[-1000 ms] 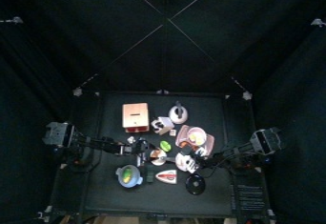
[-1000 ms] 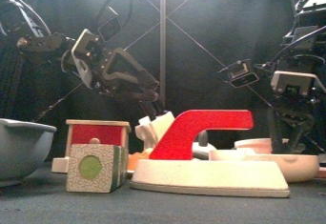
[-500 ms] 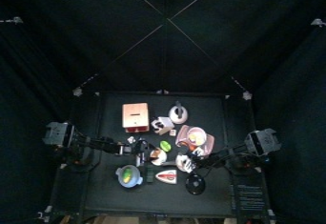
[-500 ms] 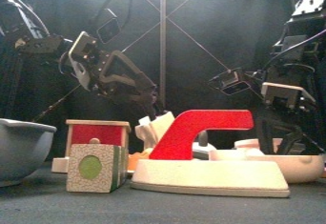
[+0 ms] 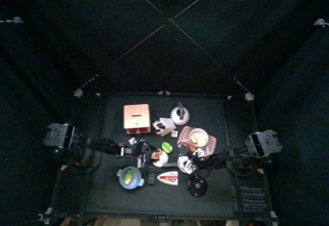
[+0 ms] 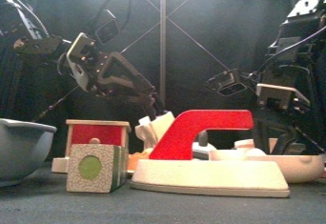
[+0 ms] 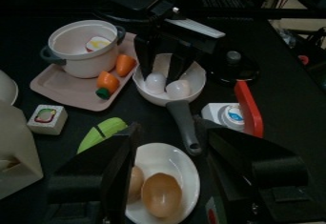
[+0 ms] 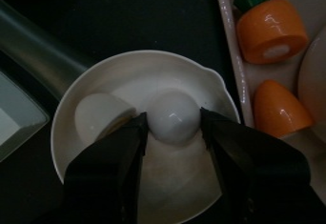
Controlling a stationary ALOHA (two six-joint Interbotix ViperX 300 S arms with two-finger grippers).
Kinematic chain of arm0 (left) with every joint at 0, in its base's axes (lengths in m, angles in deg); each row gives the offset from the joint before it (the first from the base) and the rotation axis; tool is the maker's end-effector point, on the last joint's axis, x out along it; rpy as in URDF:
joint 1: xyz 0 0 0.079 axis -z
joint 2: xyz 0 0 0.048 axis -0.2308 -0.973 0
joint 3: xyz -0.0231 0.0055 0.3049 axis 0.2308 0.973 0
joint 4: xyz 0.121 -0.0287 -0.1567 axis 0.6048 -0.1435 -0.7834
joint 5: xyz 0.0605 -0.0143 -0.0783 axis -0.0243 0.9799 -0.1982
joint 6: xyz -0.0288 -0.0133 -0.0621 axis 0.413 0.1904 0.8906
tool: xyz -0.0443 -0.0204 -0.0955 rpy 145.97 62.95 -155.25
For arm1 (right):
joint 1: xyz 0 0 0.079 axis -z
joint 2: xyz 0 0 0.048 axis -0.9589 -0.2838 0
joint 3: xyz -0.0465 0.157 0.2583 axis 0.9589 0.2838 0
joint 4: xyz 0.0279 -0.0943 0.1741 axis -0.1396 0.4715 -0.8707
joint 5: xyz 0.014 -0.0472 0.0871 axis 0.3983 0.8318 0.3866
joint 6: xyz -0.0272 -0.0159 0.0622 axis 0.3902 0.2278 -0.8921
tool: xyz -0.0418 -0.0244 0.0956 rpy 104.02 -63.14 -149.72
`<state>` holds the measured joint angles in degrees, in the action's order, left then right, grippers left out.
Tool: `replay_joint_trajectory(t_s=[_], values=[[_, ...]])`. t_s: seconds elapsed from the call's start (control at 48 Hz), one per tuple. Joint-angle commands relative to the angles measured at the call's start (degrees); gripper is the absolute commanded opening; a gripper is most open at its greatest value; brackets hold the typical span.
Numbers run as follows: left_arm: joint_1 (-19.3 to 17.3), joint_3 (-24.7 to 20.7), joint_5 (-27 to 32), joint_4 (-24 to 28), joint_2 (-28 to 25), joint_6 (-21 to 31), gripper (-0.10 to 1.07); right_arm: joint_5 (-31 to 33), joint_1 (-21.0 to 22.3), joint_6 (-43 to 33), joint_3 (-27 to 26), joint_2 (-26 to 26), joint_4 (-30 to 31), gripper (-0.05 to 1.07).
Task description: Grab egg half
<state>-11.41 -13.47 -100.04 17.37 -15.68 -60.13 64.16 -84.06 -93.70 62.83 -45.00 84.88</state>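
Observation:
In the right wrist view a white egg half (image 8: 173, 112) lies in a white pan bowl (image 8: 140, 66), with a second egg half (image 8: 95, 113) beside it. My right gripper (image 8: 173, 125) is open and reaches down into the bowl, one jaw on each side of the first egg half with a narrow gap. The left wrist view shows this right gripper (image 7: 166, 61) over the same bowl (image 7: 185, 94). My left gripper (image 7: 170, 161) hangs wide open above a white plate (image 7: 193, 171) holding a brown egg piece (image 7: 159, 192).
A tray (image 7: 57, 75) carries a pot (image 7: 87, 45) and two carrots (image 7: 124, 64), which lie close to the bowl (image 8: 280, 109). A red-handled iron (image 6: 204, 132), a grey bowl (image 6: 23, 144) and a kiwi block (image 6: 91, 166) stand at the front.
The right arm has come down and shifted slightly left toward the pan bowl. The left arm and its open gripper have stayed put.

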Motion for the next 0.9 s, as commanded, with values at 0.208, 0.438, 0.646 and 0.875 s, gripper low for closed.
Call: replay_joint_trajectory(t_s=[0.208, 0.438, 0.646, 0.875], values=[[0.53, -1.23, -0.26, -0.35, 1.23, 0.35, 0.86, 1.05, 0.44, -0.7, 1.41, 10.81, 2.64, 0.62], [0.97, -2.55, -0.26, -2.29, 0.88, 0.35, 0.86, -0.09, 0.44, -0.79, 5.45, 20.3, 6.33, 0.61], [2.37, -4.75, -0.26, -5.8, -0.97, 0.26, 0.86, -4.75, 0.97, -0.7, 9.67, 26.81, 10.11, 0.61], [3.16, -11.34, 1.32, -7.56, -5.8, 0.35, 0.86, -5.8, 2.37, -0.09, 11.34, 31.64, 11.43, 0.61]])
